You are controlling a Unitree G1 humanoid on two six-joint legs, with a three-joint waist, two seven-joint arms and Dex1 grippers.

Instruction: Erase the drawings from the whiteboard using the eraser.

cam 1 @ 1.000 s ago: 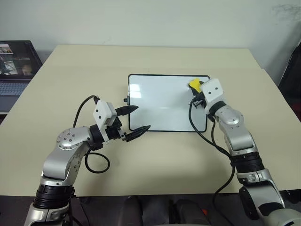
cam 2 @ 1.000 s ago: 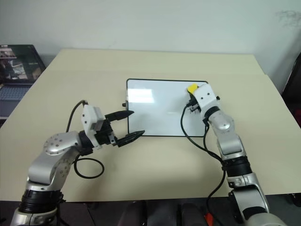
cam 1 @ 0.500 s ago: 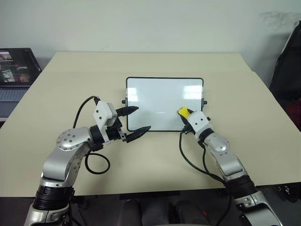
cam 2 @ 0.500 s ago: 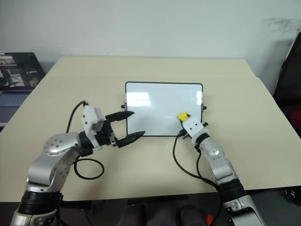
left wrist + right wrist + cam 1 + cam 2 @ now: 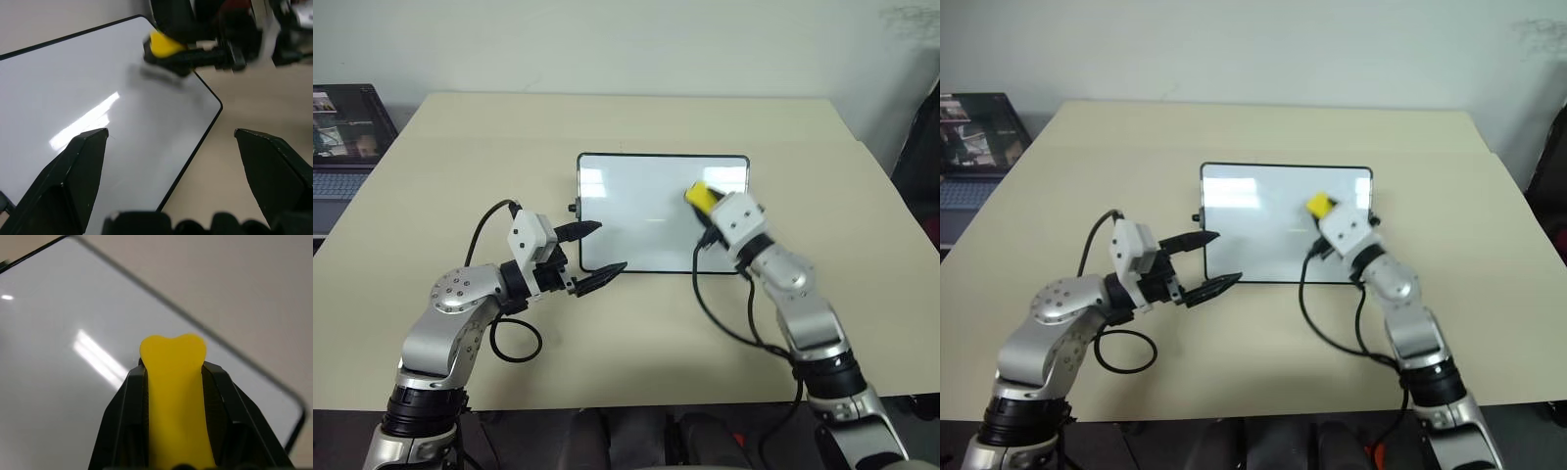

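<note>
The whiteboard (image 5: 646, 211) lies flat near the middle of the beige counter (image 5: 460, 157), its long sides running left to right, with its thin black frame showing along all four sides. Its white surface looks clean, apart from light glare. The right gripper (image 5: 705, 201) has its jaws closed on the yellow eraser (image 5: 698, 196), which sits over the right part of the board, a little inside the far right corner; whether the eraser touches the surface cannot be told. The left gripper (image 5: 595, 251) hangs at the board's near left corner with its jaws spread wide and nothing between them, one finger over the left edge and the other over the near edge. Bare counter runs all round the board: a broad band on the far side, wide stretches to the left and right, and open room on the near side. A laptop (image 5: 342, 147) stands past the counter's far left corner, well apart from the board.
</note>
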